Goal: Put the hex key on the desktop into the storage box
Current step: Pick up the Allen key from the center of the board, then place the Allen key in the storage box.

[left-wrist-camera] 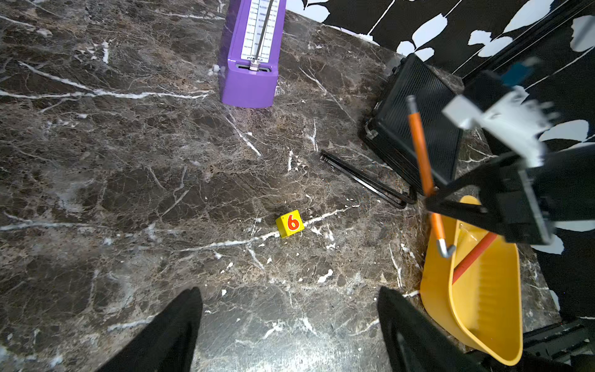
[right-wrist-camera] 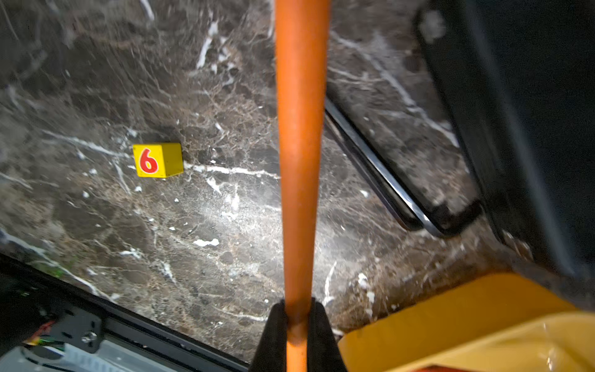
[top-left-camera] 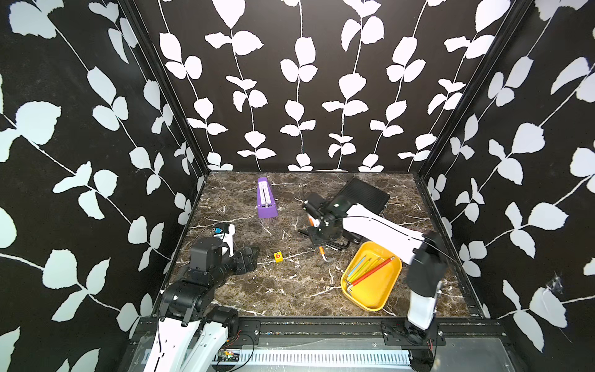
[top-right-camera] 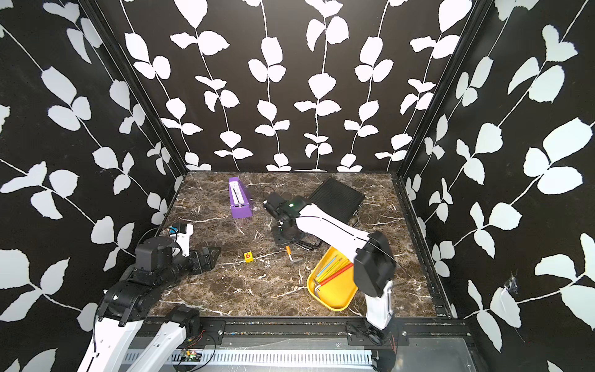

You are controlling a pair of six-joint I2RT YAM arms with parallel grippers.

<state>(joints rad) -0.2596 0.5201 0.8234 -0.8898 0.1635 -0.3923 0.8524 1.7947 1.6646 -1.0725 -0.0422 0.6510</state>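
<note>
My right gripper (right-wrist-camera: 297, 309) is shut on the orange-sleeved hex key (right-wrist-camera: 301, 161). In both top views the key (top-left-camera: 321, 250) (top-right-camera: 288, 249) slants down from that gripper (top-left-camera: 317, 233), and its bare bent end points at the desktop (top-left-camera: 283, 290) just left of the yellow storage box (top-left-camera: 375, 304). Several coloured hex keys (top-left-camera: 370, 270) lie in the box. Black hex keys (top-left-camera: 338, 246) (left-wrist-camera: 363, 180) rest on the desktop under the right arm. My left gripper (left-wrist-camera: 289, 299) is open and holds nothing, low at the front left (top-left-camera: 254, 254).
A purple metronome (top-left-camera: 266, 199) stands at the back. The black ribbed case (top-left-camera: 363, 193) lies at the back right. A small yellow cube with a red 6 (top-left-camera: 278, 256) sits mid-desktop. Black leaf-patterned walls close in three sides.
</note>
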